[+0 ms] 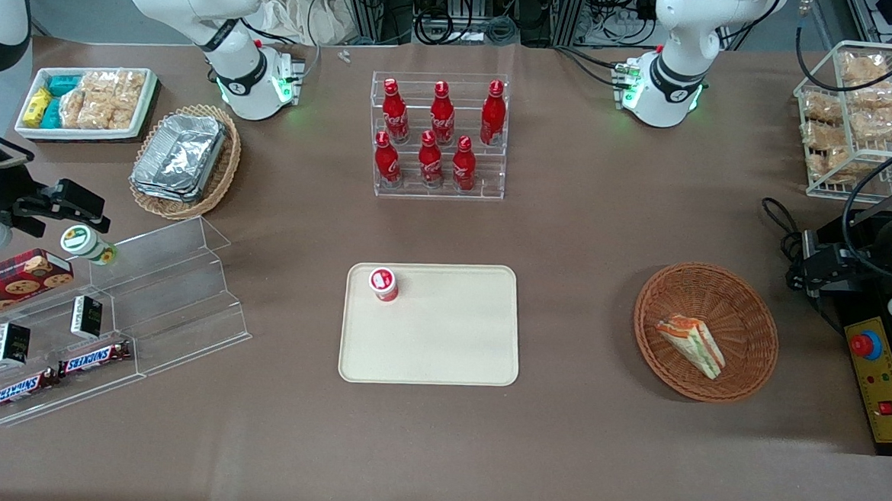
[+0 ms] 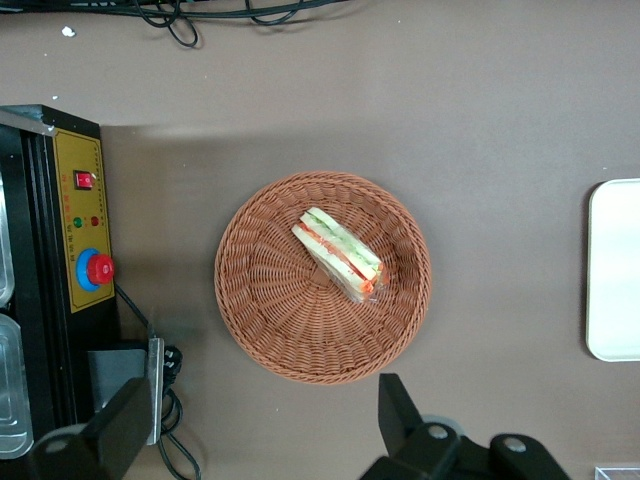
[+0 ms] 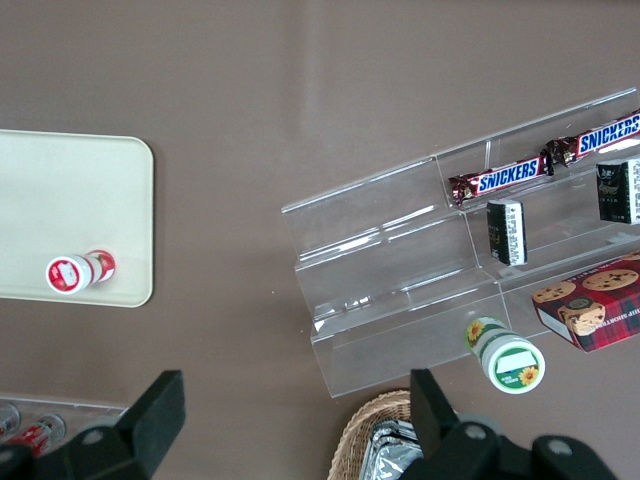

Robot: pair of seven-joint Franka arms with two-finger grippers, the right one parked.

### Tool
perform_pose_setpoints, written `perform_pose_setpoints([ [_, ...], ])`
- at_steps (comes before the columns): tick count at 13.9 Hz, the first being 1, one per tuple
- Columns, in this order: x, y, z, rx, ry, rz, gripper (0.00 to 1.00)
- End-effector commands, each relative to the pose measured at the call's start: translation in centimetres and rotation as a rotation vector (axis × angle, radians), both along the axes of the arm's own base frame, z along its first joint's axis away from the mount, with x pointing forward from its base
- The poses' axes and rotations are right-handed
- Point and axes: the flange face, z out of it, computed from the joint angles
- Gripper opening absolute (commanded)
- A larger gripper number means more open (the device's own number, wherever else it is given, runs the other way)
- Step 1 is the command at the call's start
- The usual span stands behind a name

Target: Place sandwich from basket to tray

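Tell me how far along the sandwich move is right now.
Nothing is moved yet: the sandwich lies in the wicker basket, untouched. In hand: the left gripper hangs open above the basket, holding nothing. Left: descend, grasp, lift, and set it on the cream tray, whose only load is a small red-labelled cup.

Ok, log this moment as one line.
stage: pre-grasp | sandwich: in basket | tray: holds small red cup only | gripper: open, above basket, holding nothing
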Motion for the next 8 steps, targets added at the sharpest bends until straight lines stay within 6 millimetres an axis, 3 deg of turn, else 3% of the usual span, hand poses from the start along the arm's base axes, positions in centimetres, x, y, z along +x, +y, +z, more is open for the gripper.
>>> perform_pose_setpoints([
  [1, -0.3, -0.4, 0.6, 0.019, -0.001, -0.01, 1.0],
  [8, 0.0, -1.4, -0.8, 0.008, 0.025, -0.03, 1.0],
])
